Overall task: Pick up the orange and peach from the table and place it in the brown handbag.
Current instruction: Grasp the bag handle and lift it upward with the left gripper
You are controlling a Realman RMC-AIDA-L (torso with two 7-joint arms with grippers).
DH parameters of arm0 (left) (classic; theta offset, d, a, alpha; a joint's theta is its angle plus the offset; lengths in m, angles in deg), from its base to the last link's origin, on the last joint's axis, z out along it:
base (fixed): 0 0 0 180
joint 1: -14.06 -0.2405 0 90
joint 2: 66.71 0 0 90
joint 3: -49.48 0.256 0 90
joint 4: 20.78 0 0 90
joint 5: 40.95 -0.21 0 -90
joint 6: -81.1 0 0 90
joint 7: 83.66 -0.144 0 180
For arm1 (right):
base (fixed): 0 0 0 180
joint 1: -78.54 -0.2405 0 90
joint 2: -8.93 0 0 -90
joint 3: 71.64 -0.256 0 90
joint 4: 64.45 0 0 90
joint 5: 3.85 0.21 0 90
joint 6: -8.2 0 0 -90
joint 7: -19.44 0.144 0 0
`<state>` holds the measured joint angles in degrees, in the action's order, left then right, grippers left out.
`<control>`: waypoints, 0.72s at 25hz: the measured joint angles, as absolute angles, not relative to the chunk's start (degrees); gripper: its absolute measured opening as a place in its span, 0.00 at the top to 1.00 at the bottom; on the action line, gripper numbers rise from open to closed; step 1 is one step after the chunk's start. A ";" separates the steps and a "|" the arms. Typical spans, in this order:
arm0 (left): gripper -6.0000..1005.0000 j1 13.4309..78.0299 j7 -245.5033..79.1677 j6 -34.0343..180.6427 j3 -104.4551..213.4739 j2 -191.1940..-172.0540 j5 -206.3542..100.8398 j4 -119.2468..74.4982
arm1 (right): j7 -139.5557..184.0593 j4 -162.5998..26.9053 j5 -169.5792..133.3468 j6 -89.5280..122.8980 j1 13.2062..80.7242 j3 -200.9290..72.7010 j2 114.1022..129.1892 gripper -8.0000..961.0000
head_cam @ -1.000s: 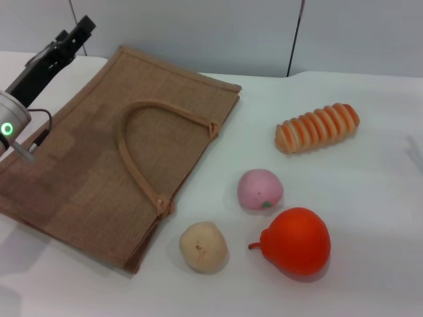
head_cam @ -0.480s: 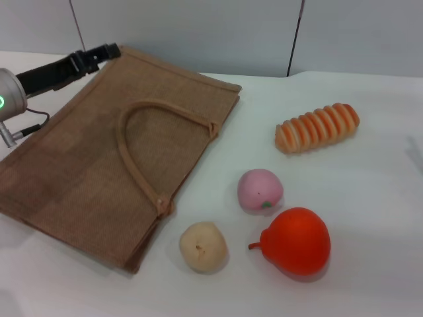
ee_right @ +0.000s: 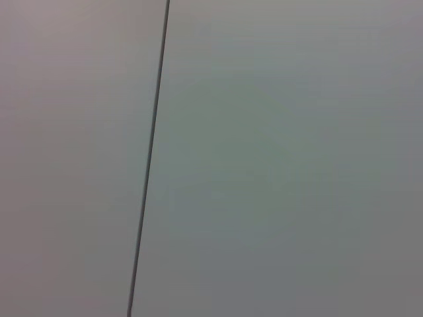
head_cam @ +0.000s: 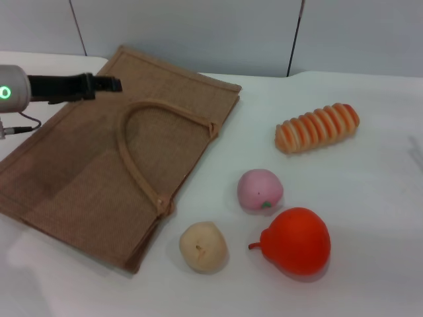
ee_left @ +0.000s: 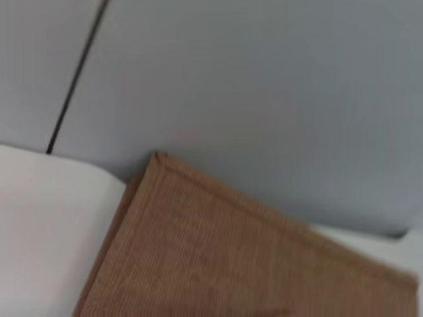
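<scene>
Jute fills most of the tabletop's (head_cam: pixel 370 191) left half: the brown handbag (head_cam: pixel 86 178) lies flat, its looped handle (head_cam: pixel 132 158) resting on the upper face and curving toward the bag's open edge. The left gripper (head_cam: pixel 111 84) reaches in level from the left and hovers above the bag's far portion, its dark fingers pointing toward the right; seen edge-on like this, whether the fingers are apart or together I cannot tell, and nothing is seen held in them. The left wrist view shows only the bag's far corner against the grey wall (ee_left: pixel 264 86) and a strip of white tabletop beside it. All the fruit lies well off to the right of those fingers, past the bag's edge and nearer the robot. The peach (head_cam: pixel 260 189), pale pink with a small green mark, sits to the right of the bag's side; just beyond it and nearer still is the orange (head_cam: pixel 299 241), glossy orange-red with its pointed tip turned toward a beige round fruit (head_cam: pixel 203 247), which rests near the bag's near corner. A striped bread roll (head_cam: pixel 317 127) lies farther right, apart from the fruit. The right gripper appears in no view; its wrist camera sees only wall.
</scene>
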<state>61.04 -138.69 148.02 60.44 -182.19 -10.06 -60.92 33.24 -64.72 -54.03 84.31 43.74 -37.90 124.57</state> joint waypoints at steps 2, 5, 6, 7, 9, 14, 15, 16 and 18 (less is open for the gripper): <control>0.26 61.96 -136.20 146.78 62.72 -182.30 -13.99 -61.58 | 33.24 -64.72 -54.03 84.14 43.74 -37.92 124.57 0.11; 0.27 63.14 -131.18 144.00 65.91 -182.63 -19.37 -62.09 | 33.24 -64.75 -53.95 84.08 43.74 -37.96 124.59 0.11; 0.27 63.43 -129.85 143.18 67.24 -182.64 -20.76 -62.06 | 33.24 -64.79 -53.94 84.08 43.74 -37.97 124.59 0.11; 0.27 63.65 -128.67 142.31 68.60 -182.67 -22.02 -61.92 | 33.24 -64.84 -53.95 84.07 43.74 -37.97 124.59 0.11; 0.27 63.79 -127.85 140.83 70.54 -182.78 -22.88 -61.74 | 33.24 -64.89 -53.95 84.06 43.74 -38.01 124.60 0.11; 0.27 63.88 -129.82 137.22 74.62 -183.01 -20.22 -59.96 | 33.24 -64.87 -53.90 84.05 43.73 -38.08 124.60 0.11; 0.27 63.90 -130.30 136.51 75.13 -183.01 -19.69 -59.41 | 33.24 -64.87 -53.90 84.04 43.72 -38.09 124.60 0.11; 0.27 63.96 -130.96 135.62 75.59 -183.01 -19.10 -58.83 | 33.24 -64.85 -53.91 84.05 43.70 -38.08 124.60 0.11; 0.27 64.20 -132.87 134.21 76.30 -183.04 -17.34 -57.06 | 33.24 -64.84 -53.94 84.04 43.67 -38.07 124.60 0.11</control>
